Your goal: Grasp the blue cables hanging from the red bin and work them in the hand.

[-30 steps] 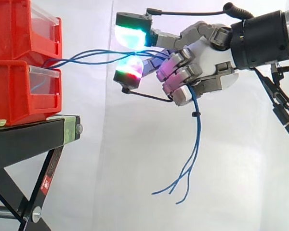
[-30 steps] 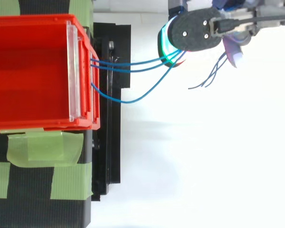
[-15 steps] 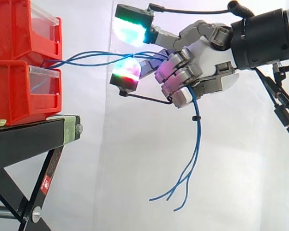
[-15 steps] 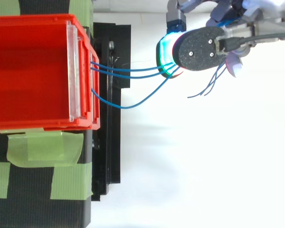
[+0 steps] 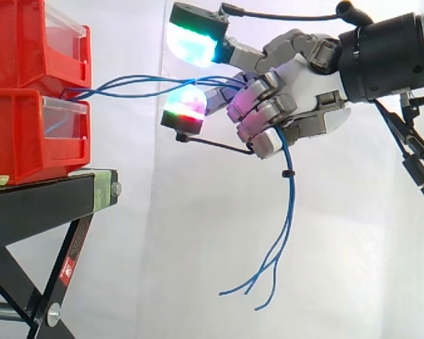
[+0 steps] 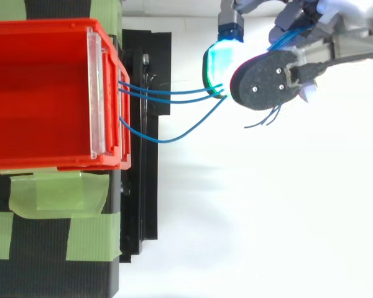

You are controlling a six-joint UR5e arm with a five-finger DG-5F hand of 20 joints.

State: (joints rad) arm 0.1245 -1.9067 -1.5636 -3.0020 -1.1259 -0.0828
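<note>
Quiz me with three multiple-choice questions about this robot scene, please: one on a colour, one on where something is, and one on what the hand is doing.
1. The stacked bins are:
A) red
B) yellow
C) grey

2. The loose ends of the blue cables hang:
A) inside a bin
B) below the hand
C) above the bins

3. The hand is:
A) open, clear of the cables
B) flat on a bin
C) curled round the cables

Answers:
1 A: both bins in the side view are red.
2 B: the ends dangle freely under the hand.
3 C: the cables run from the bins into the closed hand.
</note>
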